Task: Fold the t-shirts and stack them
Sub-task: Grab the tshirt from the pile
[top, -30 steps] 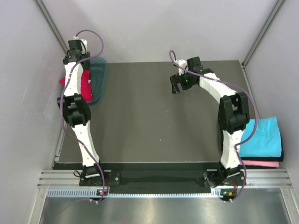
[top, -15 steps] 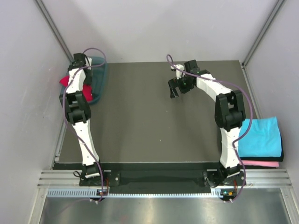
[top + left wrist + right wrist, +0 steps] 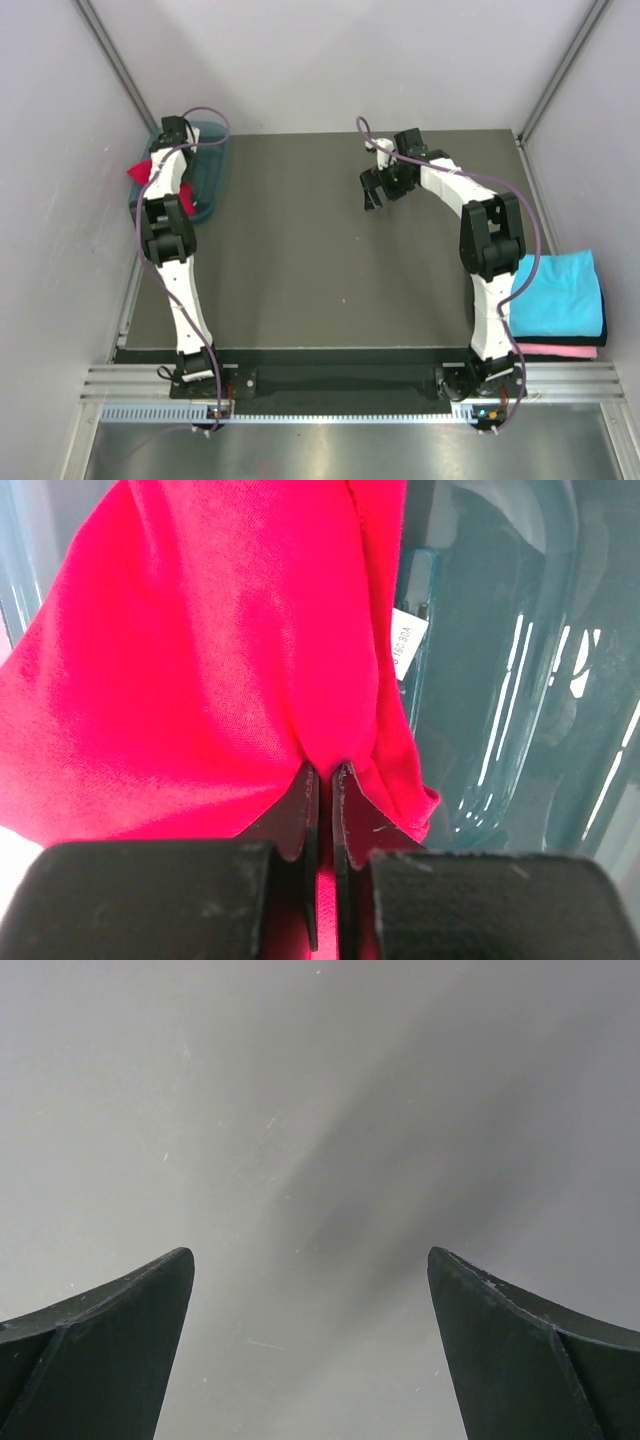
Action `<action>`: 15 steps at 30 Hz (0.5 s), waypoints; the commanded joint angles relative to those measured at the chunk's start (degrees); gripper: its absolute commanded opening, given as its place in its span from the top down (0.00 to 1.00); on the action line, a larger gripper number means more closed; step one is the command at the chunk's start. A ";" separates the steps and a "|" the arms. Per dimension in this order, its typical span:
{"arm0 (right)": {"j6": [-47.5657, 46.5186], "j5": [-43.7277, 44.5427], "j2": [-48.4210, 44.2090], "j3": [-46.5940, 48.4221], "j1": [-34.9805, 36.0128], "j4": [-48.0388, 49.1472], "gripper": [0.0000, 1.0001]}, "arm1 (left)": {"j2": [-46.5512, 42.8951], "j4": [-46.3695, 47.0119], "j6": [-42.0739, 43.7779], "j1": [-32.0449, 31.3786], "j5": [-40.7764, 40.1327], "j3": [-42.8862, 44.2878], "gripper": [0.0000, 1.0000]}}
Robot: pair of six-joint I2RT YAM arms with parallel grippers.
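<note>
A crimson red t-shirt [image 3: 200,650] with a small white tag [image 3: 408,642] lies in the teal plastic tub [image 3: 500,680] at the table's far left. My left gripper [image 3: 325,772] reaches down into the tub and is shut on a fold of the red cloth. From above, the left gripper [image 3: 170,150] hides most of the red t-shirt [image 3: 140,172], which shows only beside the arm. My right gripper [image 3: 372,196] hangs open over the bare dark table, and its fingers [image 3: 120,1310] hold nothing. A folded cyan t-shirt [image 3: 562,292] lies on a black one, with a pink one beneath [image 3: 560,351], at the near right.
The teal tub [image 3: 212,165] stands against the left wall at the table's [image 3: 300,260] far left corner. The cyan and pink stack hangs past the table's right edge, beside the right arm's base. Grey walls close in both sides.
My left gripper has dropped into the tub and closed on the red t-shirt. The right gripper shifted slightly to the left early on and has stayed open.
</note>
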 commanded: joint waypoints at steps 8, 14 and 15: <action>-7.41 11.25 -5.02 6.47 3.07 4.35 0.00 | -18.57 3.61 -4.97 -1.95 4.40 -0.75 1.00; -6.28 16.26 -11.18 4.12 3.16 8.66 0.00 | -34.03 10.89 -6.04 -3.44 11.69 -9.98 1.00; -5.40 17.66 -13.18 3.06 3.16 9.62 0.00 | -35.81 11.17 -5.43 -4.31 15.01 -10.94 1.00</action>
